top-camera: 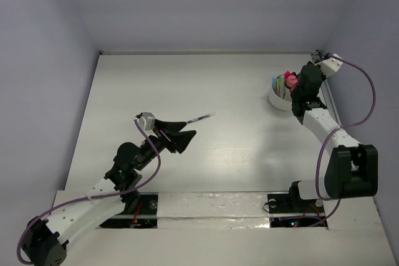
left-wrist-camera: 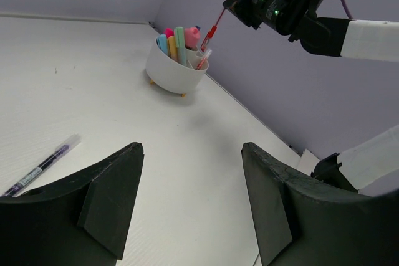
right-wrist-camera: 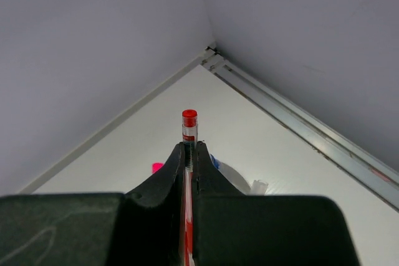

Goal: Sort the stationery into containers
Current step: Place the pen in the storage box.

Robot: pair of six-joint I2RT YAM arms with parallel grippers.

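Hovering red pen over cup, ready to drop
Right gripper is clamped on red pen, axis steep, lower tip at the cup mouth among markers; letting go should land it inside. Left gripper has jaws apart, empty. Purple pen lies flat just beyond its tips, nearer the left arm.

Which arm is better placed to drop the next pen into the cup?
Right. The right gripper is shut on a red pen right over the cup. The left gripper is open and empty; the purple pen beside it lies on the table.
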